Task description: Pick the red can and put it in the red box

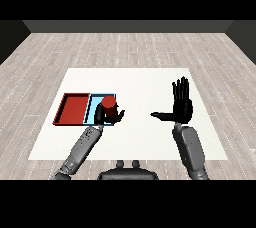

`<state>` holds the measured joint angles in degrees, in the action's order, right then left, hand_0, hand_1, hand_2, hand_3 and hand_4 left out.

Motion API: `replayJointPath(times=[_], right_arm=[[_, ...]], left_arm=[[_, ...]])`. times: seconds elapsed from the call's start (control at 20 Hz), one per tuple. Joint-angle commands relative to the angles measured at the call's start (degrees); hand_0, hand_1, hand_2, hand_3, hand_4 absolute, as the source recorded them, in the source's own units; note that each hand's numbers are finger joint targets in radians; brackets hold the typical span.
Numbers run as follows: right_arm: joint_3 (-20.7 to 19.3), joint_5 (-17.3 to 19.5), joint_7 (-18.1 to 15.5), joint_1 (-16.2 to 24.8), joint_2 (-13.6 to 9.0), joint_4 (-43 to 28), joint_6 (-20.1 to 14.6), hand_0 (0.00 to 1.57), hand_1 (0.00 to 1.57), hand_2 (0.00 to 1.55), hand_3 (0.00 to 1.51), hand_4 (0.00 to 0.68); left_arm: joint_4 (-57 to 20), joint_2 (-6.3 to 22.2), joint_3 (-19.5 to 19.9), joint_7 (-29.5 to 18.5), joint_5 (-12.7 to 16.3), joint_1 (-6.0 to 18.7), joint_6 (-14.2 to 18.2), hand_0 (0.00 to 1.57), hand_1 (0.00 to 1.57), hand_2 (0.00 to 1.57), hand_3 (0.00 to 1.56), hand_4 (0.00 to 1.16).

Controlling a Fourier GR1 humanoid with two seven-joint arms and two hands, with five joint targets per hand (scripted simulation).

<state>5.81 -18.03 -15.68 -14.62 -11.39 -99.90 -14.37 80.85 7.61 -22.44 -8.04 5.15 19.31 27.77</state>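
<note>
The red can stands upright in my left hand, whose fingers and thumb curl round its lower part. Hand and can hover over the right end of the light blue tray. The red tray lies directly to the left of the blue one, with nothing in it that I can see. My right hand is held up at the right of the table, fingers straight and thumb stretched out to the left, holding nothing.
The two trays sit side by side at the left of the white table. Bare table surface stretches between my two hands and behind them. Wooden floor surrounds the table.
</note>
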Motion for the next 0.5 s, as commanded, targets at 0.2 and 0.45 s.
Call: replayJointPath(times=[0.2, 0.45], right_arm=[[-3.44, 1.24, -6.26, 8.27, -1.4, 9.42, 4.13, 0.0, 0.0, 0.0, 0.0, 0.0], [-3.02, 2.01, -6.69, 12.45, -1.85, 8.33, 5.96, 0.0, 0.0, 0.0, 0.0, 0.0]], left_arm=[[7.17, 8.63, 5.21, 7.55, -3.27, -0.82, -0.5, 1.57, 1.57, 1.55, 1.42, 1.12], [1.85, 12.18, 9.49, 9.78, -7.41, 3.03, -0.38, 1.57, 1.57, 1.55, 1.44, 1.13]])
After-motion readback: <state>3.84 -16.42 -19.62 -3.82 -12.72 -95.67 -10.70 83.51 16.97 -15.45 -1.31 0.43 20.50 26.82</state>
